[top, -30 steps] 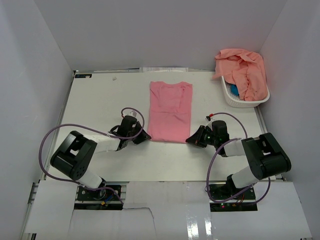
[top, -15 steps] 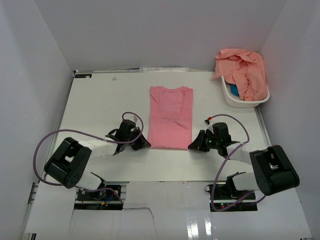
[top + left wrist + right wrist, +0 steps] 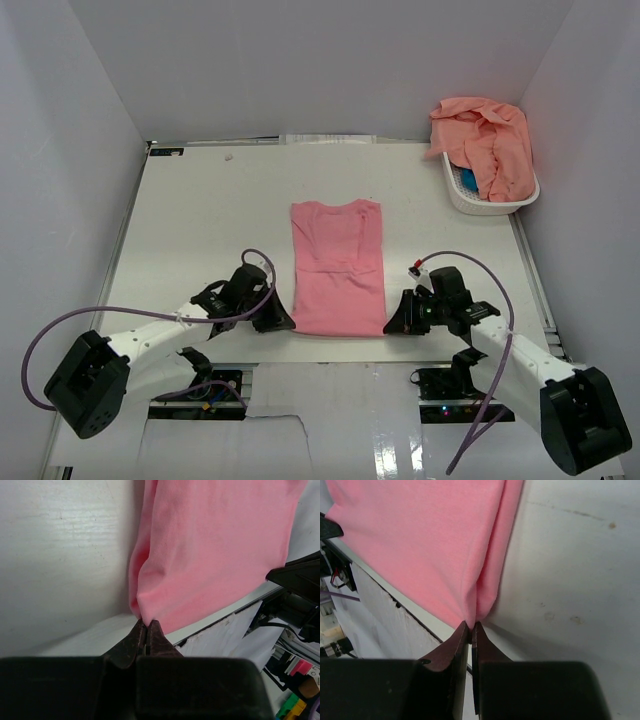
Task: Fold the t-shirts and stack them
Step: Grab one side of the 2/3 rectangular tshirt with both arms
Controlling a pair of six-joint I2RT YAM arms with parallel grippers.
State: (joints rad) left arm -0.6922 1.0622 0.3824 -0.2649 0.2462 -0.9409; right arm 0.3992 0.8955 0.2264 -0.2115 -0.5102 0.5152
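Note:
A rose-pink t-shirt (image 3: 337,265), folded into a long narrow strip, lies flat on the white table, its near end close to the front edge. My left gripper (image 3: 283,322) is shut on its near left corner, seen pinched in the left wrist view (image 3: 145,621). My right gripper (image 3: 391,325) is shut on its near right corner, seen pinched in the right wrist view (image 3: 471,624). Salmon-peach t-shirts (image 3: 487,140) are heaped over the basket at the back right.
The white slotted basket (image 3: 470,198) stands at the back right against the wall. White walls close in the table (image 3: 210,230) on three sides. The table's front edge (image 3: 340,345) lies just under both grippers.
Both grippers have moved toward the front edge of the table, dragging the pink t-shirt's near end with them. The shirt now lies closer to me.

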